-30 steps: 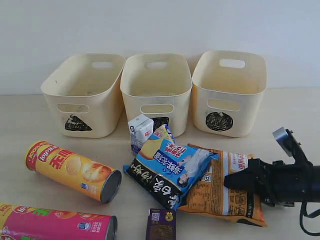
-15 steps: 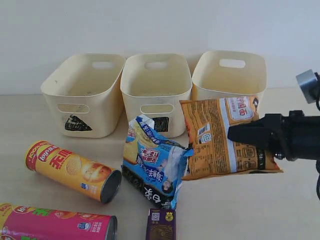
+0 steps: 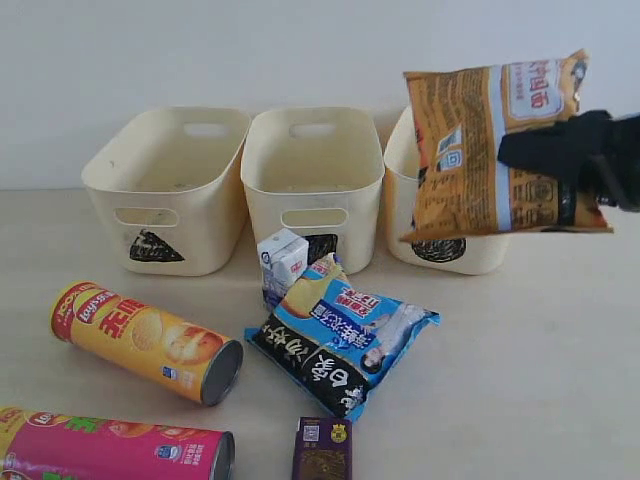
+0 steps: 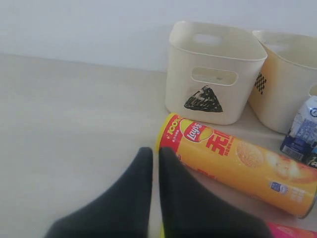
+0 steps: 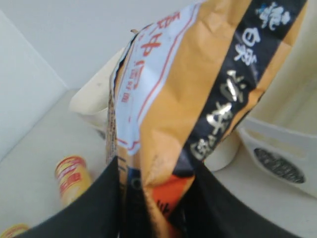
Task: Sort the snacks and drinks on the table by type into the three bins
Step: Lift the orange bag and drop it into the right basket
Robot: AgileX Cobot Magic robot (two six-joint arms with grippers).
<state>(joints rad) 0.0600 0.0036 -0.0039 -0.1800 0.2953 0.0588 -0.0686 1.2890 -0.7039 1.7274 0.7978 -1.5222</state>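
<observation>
Step in hand, as I read it: carrying a snack to a bin. The R gripper (image 3: 520,150) is clamped on the orange bag (image 3: 480,140) at its right edge, w/ the bag hanging in the air at upper right of the ext. view, clear of the table (image 3: 560,380). Not yet sorted, near to far: purple carton (image 3: 322,452) bottom centre & magenta tube (image 3: 110,450) bottom left; yellow-orange tube (image 3: 150,342) on its side at left; blue-black-white bag (image 3: 340,345) mid-frame w/ white-blue carton (image 3: 282,262) just behind it. At the back are 3 bins in a row: triangle bin (image 3: 205,235), square bin (image 3: 350,235), circle bin (image 3: 480,255); all look empty as far as visible. The orange bag overlaps the circle bin's front & rim; can't tell if it's over the opening or short of it. Next move prob.: bring it over that mouth, lower a bit, then open the jaws. The crinkly bag looks wide, so it may catch the rim. L gripper (image 4: 151,159) is closed on nothing, held well above the table, out of the ext. view, short of the tubes.
</observation>
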